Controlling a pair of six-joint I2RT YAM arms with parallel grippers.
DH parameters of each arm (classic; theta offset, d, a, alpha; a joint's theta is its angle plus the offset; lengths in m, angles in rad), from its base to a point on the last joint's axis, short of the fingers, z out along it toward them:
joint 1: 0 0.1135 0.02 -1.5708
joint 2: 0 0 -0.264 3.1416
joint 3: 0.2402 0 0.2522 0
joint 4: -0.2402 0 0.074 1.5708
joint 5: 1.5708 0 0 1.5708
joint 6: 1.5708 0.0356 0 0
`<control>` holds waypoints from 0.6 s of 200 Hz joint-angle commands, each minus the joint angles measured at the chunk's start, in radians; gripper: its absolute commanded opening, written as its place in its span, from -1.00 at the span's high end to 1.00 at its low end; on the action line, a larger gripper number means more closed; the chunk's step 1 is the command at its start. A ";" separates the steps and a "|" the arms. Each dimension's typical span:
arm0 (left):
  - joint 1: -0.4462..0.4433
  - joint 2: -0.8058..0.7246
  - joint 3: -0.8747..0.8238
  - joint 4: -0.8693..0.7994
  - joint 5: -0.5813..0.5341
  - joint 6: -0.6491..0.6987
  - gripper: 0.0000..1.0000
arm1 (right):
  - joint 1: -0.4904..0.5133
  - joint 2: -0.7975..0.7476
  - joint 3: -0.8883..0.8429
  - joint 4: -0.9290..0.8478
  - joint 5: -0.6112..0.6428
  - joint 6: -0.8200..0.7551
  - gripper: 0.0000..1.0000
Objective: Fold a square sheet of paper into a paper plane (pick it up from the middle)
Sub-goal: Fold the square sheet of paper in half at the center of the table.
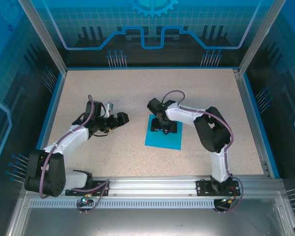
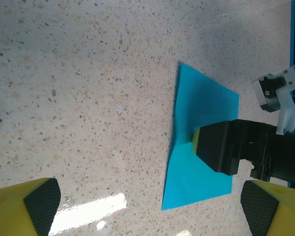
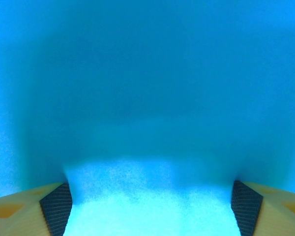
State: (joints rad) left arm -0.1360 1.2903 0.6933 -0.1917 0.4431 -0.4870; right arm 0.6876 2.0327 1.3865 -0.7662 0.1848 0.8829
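Spread right tool (image 1: 163, 130) sits on the square sheet of paper (image 1: 162, 140), left tool (image 1: 121, 119) released.

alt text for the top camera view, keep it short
A teal-blue square sheet of paper lies on a speckled table, with the right gripper down on it, jaws open. The left gripper is open to its left, apart from it.

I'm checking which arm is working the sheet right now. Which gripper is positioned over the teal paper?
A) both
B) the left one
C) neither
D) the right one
D: in the top view the right gripper sits over the square sheet of paper, while the left gripper hangs open over the bare table, off to the sheet's left.
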 commanded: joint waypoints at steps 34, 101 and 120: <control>-0.010 0.007 0.031 -0.028 0.030 0.029 -0.97 | 0.024 0.102 -0.065 0.016 -0.060 0.006 -0.54; -0.010 0.017 0.037 -0.029 0.029 0.027 -0.97 | 0.029 0.013 -0.004 0.005 -0.043 -0.062 0.06; -0.010 0.017 0.044 -0.035 0.028 0.028 -0.97 | 0.027 -0.013 -0.003 0.006 -0.039 -0.064 0.23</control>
State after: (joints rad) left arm -0.1360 1.3018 0.6991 -0.2035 0.4435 -0.4870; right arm 0.6949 2.0201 1.3952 -0.7544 0.1772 0.8303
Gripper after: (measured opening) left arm 0.985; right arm 0.419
